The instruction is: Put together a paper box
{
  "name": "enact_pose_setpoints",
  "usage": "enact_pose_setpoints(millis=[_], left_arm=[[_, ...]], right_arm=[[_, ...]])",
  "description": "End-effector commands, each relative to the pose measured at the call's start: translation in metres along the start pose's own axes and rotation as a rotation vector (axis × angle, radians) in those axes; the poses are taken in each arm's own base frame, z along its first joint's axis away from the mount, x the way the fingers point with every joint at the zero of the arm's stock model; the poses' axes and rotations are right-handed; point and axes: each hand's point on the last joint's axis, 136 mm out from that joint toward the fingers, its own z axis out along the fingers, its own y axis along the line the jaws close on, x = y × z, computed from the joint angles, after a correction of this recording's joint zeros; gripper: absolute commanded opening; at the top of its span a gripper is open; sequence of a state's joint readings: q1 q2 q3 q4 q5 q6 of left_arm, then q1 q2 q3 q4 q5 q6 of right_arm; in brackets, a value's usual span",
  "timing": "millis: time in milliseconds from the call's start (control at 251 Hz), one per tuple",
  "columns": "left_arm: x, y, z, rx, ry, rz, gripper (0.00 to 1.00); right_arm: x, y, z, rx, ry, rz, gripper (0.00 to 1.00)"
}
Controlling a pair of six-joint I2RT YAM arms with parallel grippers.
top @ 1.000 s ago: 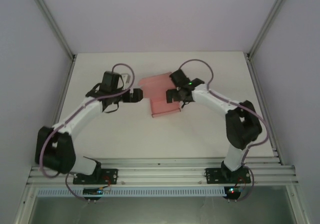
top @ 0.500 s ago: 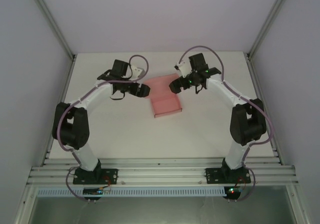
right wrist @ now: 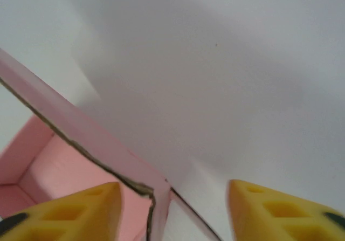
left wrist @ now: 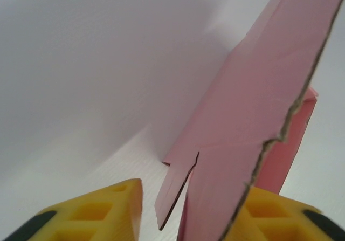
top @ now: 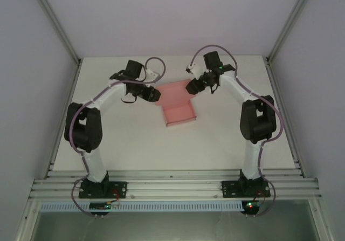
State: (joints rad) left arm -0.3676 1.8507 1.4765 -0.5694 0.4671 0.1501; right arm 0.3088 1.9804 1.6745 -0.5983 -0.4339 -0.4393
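The pink paper box (top: pixel 179 113) lies mid-table as a shallow open tray, its lid flap (top: pixel 173 91) tilted up at the far side. My left gripper (top: pixel 153 94) is at the flap's left end and my right gripper (top: pixel 191 86) at its right end. In the left wrist view the flap (left wrist: pixel 253 101) rises between the yellow fingers (left wrist: pixel 102 214), close to the right one, and the left gripper (left wrist: pixel 194 190) is open. The right gripper (right wrist: pixel 173 186) is open too. The flap's torn edge (right wrist: pixel 81 138) runs by its left finger (right wrist: pixel 70 208), with the box's inside (right wrist: pixel 38 171) beyond.
The white table (top: pixel 124 138) is walled by pale panels, with metal posts (top: pixel 54 22) at the back corners. The arms' bases sit on the aluminium rail (top: pixel 172 187) at the near edge. Purple cables (top: pixel 153 63) loop above both wrists.
Both arms have stretched toward the back. The right gripper left the top of the box and went to the flap's right end; the left gripper came in to the flap's left end.
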Motion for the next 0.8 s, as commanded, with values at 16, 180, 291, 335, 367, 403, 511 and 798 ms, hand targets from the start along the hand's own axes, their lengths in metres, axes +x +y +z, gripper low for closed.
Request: enact_pose_setpoints(millis=[16,180,291,335,367,403,511,798], left_arm=[[0.000,-0.008,0.001,0.013,0.024,0.025,0.30],[-0.002,-0.003,-0.004,-0.068,0.035,0.032,0.06],[-0.006,0.003,-0.011,-0.183,0.031,0.028,0.01],[-0.008,0.005,-0.013,-0.218,0.025,0.023,0.01],[-0.009,0.008,-0.015,-0.256,0.021,0.011,0.01],[-0.012,0.013,-0.018,-0.310,0.016,-0.009,0.01],[-0.017,0.026,-0.025,-0.450,-0.008,-0.095,0.02],[-0.026,0.013,-0.027,-0.553,-0.137,-0.275,0.03]], right_arm=[[0.008,0.006,-0.002,-0.035,0.035,0.009,0.33],[0.018,0.003,-0.006,0.007,0.085,0.013,0.05],[0.021,0.004,-0.008,0.048,0.099,0.005,0.00],[0.020,0.005,-0.009,0.076,0.092,0.003,0.00],[0.020,0.003,-0.010,0.110,0.093,0.013,0.00],[0.022,0.005,-0.011,0.143,0.105,0.016,0.00],[0.020,-0.004,-0.017,0.311,0.106,0.084,0.00],[0.019,0.006,-0.023,0.490,-0.048,0.502,0.00]])
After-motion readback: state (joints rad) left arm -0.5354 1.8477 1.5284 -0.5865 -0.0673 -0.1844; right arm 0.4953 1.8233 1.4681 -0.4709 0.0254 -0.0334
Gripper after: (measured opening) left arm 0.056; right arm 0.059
